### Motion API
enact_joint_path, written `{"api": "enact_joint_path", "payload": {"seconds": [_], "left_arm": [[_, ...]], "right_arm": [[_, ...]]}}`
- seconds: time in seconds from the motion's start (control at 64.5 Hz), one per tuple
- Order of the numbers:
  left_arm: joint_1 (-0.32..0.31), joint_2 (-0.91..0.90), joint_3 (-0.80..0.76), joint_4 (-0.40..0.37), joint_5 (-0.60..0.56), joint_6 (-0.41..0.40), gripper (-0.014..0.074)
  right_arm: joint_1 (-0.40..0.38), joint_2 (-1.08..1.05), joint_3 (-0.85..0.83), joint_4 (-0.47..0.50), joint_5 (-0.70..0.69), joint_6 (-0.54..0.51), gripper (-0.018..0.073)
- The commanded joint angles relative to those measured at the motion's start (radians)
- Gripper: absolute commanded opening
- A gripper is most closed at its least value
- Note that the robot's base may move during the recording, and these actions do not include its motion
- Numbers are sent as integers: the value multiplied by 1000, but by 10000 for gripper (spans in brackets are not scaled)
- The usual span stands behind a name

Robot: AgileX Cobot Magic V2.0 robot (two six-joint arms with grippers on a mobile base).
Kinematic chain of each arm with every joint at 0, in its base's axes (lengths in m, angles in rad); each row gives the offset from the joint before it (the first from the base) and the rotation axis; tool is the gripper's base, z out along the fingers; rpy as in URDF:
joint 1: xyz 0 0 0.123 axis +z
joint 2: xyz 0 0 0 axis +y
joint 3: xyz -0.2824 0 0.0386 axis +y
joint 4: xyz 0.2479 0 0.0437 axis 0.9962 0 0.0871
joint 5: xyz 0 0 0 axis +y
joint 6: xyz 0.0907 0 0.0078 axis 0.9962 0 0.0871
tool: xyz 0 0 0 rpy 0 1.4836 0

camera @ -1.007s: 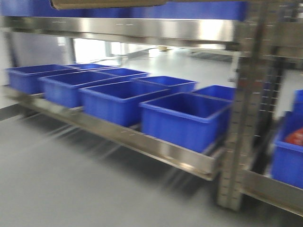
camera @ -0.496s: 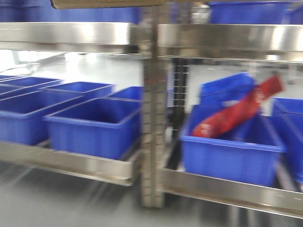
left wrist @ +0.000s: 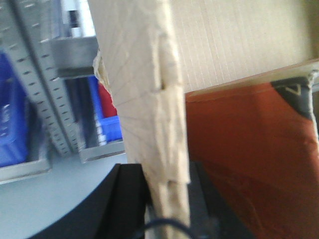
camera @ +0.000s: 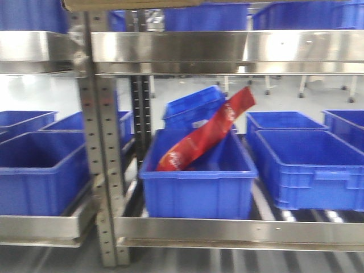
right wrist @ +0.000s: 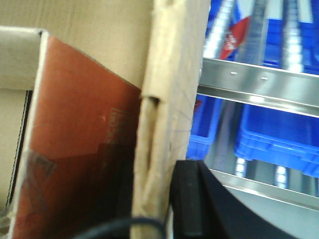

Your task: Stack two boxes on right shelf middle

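A brown cardboard box (camera: 131, 4) shows only as a strip along the top edge of the front view, held up in front of the shelf (camera: 227, 48). In the left wrist view my left gripper (left wrist: 167, 199) is shut on the box's upright wall (left wrist: 144, 74), one black finger (left wrist: 130, 196) on each side of it. The right wrist view has my right gripper (right wrist: 159, 199) shut on the opposite wall (right wrist: 169, 74) of the same box. The box's inside looks reddish brown (left wrist: 239, 164). Only one box shows.
A grey perforated upright (camera: 99, 148) splits the rack into a left and a right bay. Blue bins (camera: 310, 165) fill the lower level. One bin (camera: 196, 185) holds a tilted red packet (camera: 205, 139). More blue bins (camera: 205, 17) stand on the steel level above.
The front view has swung right along the rack: the upright slid from right of centre to the left, and the bin with the red packet came to the middle. Blur has lessened.
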Motion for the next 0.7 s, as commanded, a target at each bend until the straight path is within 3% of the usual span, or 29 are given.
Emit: {"api": "enact_joint_path", "payload": {"seconds": [0.0,0.682], "left_arm": [[1,-20,-14,-29,-37,11,-111],[1,-20,-14,-29,-37,11,-111]], "right_arm": [[-6,-5,-10,-25,-48,-8,-155],[-6,-5,-10,-25,-48,-8,-155]]}}
